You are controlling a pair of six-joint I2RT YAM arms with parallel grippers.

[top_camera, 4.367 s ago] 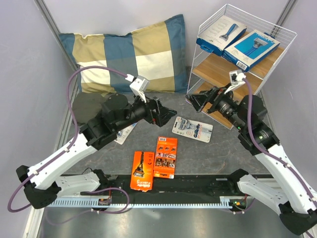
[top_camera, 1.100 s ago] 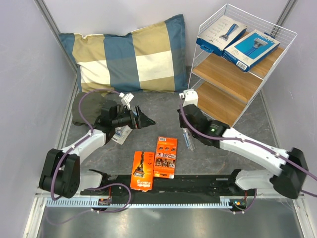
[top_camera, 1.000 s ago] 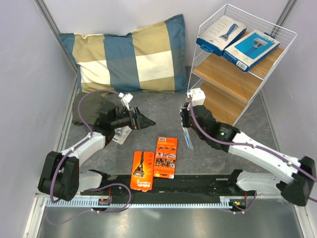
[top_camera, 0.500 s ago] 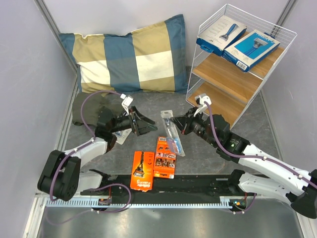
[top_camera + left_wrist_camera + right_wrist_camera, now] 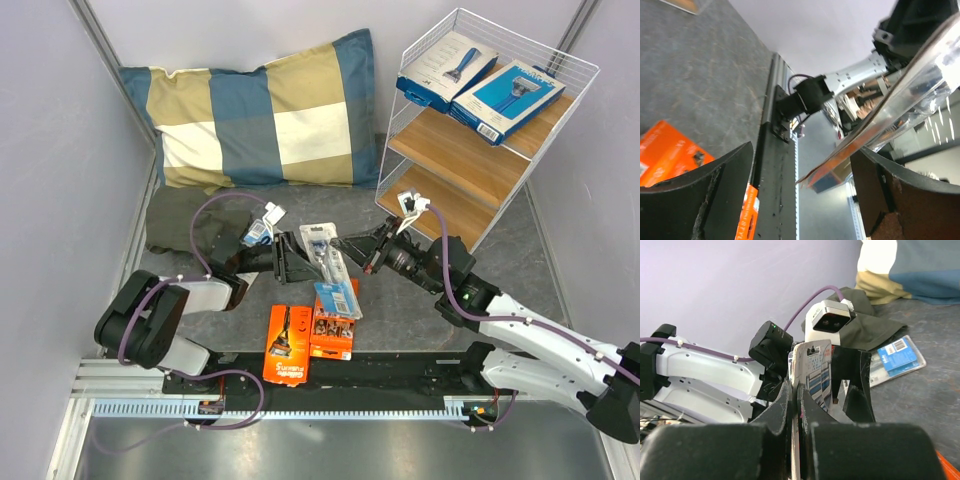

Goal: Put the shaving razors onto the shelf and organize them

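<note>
My right gripper [image 5: 352, 250] is shut on one edge of a clear blister-pack razor [image 5: 328, 262] and holds it off the table on edge. In the right wrist view the pack [image 5: 816, 371] stands upright between my right gripper's [image 5: 795, 396] pressed fingers. My left gripper [image 5: 298, 258] is open, its jaws either side of the pack's far end. The pack's edge [image 5: 900, 85] slants between them and lies close to the right finger [image 5: 890, 200]. Two orange cards [image 5: 287, 345] [image 5: 335, 325] lie side by side near the front. Another blister pack [image 5: 897, 362] lies flat by the left arm. Two blue boxes [image 5: 445, 62] [image 5: 510, 98] lie on the shelf's [image 5: 470, 170] top board.
A blue-and-tan checked pillow [image 5: 260, 110] leans at the back. A dark green cloth [image 5: 180, 215] lies under the left arm. The black base rail [image 5: 400, 370] runs along the near edge. The shelf's middle and lower boards are bare.
The right arm swung the blister pack left and down toward the left gripper. The left gripper moved down around the pack's end, and its jaws narrowed a little.
</note>
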